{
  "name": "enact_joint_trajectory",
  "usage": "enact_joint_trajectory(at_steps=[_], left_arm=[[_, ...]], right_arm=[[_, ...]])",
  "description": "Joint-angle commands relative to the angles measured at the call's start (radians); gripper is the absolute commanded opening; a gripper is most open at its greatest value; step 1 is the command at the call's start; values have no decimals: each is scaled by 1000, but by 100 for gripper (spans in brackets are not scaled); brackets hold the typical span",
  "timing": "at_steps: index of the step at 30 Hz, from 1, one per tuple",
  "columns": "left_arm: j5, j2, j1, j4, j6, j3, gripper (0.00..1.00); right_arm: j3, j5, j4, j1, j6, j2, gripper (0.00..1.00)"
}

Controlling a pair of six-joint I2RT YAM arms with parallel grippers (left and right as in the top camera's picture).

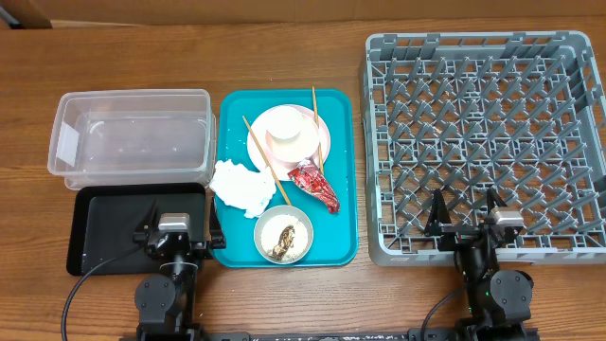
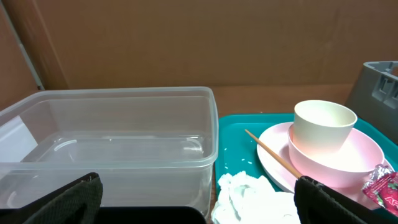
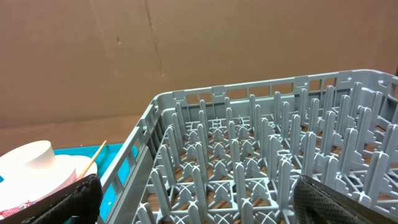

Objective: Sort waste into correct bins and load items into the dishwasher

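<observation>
Overhead: a teal tray [image 1: 336, 152] sat in the middle of the wooden desk [image 1: 284, 57]. At the tray's far end a pale pink plate [image 1: 260, 128] carried a cream cup [image 1: 286, 126], with two chopsticks [image 1: 270, 170] laid across it. A crumpled white napkin [image 1: 241, 185] lay on the tray's left edge, a red wrapper [image 1: 317, 185] lay near its centre, and a white bowl [image 1: 283, 237] with rice and brown scraps stood at its near end. Left of the tray stood the clear tub [image 1: 133, 137], with the black tray [image 1: 109, 227] just nearer than it. Right of the tray lay the grey dish rack [image 1: 492, 133]. The left end effector [image 1: 180, 210] hovered over the black tray beside the teal tray's near-left corner. The right end effector [image 1: 464, 204] hung over the rack's near edge, right of the teal tray. Both were spread wide and empty.

Left wrist: the left end effector [image 2: 199, 193] had its fingers at the bottom corners, far apart, with nothing between them. The tub filled the left; on the teal tray the cup stood inside a pink bowl [image 2: 348, 165] on the plate.

Right wrist: the right end effector [image 3: 199, 199] gaped fully and gripped nothing, the rack's upright pegs ahead and the teal tray showing at far left.
</observation>
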Motion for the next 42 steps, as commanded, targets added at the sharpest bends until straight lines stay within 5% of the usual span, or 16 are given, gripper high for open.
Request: enact_joint_trajectory(at_steps=[1, 11, 18, 32, 42], left_arm=[[-32, -11, 0, 11, 18, -7, 100], [180, -11, 0, 40, -34, 40, 100], [182, 58, 0, -296, -123, 349, 100], [446, 912, 0, -1165, -43, 1308, 100], [498, 1306, 0, -1257, -98, 1447, 100]], right_arm=[[-11, 2, 6, -4, -6, -9, 100], [-10, 2, 6, -4, -6, -9, 100], [-10, 2, 6, -4, -6, -9, 100], [-10, 2, 6, -4, -6, -9, 100], [-10, 2, 6, -4, -6, -9, 100]])
